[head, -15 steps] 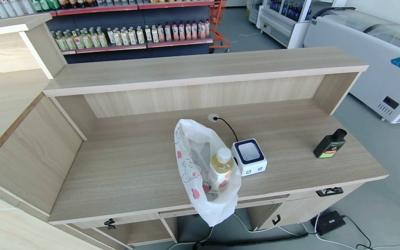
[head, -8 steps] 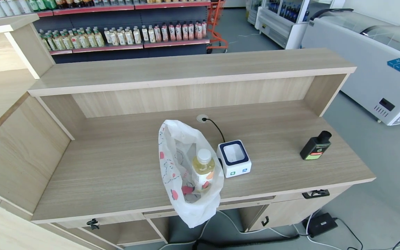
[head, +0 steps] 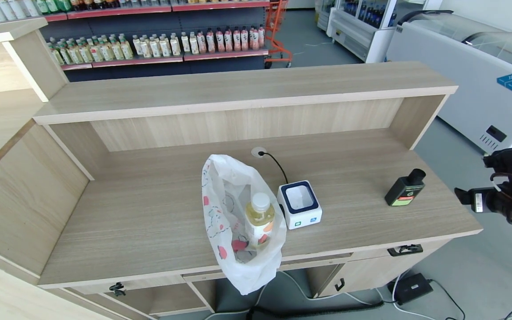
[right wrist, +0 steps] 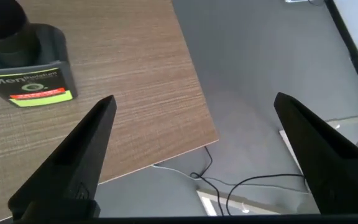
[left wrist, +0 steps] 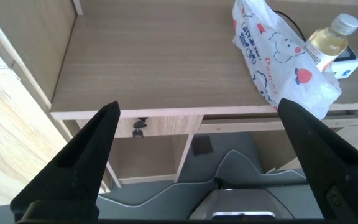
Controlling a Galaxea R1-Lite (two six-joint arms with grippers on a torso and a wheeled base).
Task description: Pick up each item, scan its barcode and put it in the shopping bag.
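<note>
A white printed shopping bag (head: 227, 222) stands open at the counter's front middle, and a pale yellow drink bottle (head: 260, 218) stands upright inside it. Right beside the bag sits the white barcode scanner (head: 299, 204). Near the counter's right end stands a dark bottle with a black cap (head: 405, 189) (right wrist: 23, 68). My right arm (head: 509, 204) hangs just off that end, and my right gripper (right wrist: 191, 155) is open and holds nothing, with the dark bottle a short way ahead. In front of the counter and below its edge, my left gripper (left wrist: 197, 162) is open and bare, with the bag (left wrist: 278, 53) ahead.
The wooden counter (head: 149, 209) has a raised back ledge and side walls. A black cable (head: 278, 164) runs from the scanner to a hole in the top. Drawers and cables lie below the front edge. Freezers stand to the right and stocked shelves behind.
The head camera shifted, then settled. My right arm has come in from the right edge toward the counter's right end. The bag, scanner and bottles have not moved.
</note>
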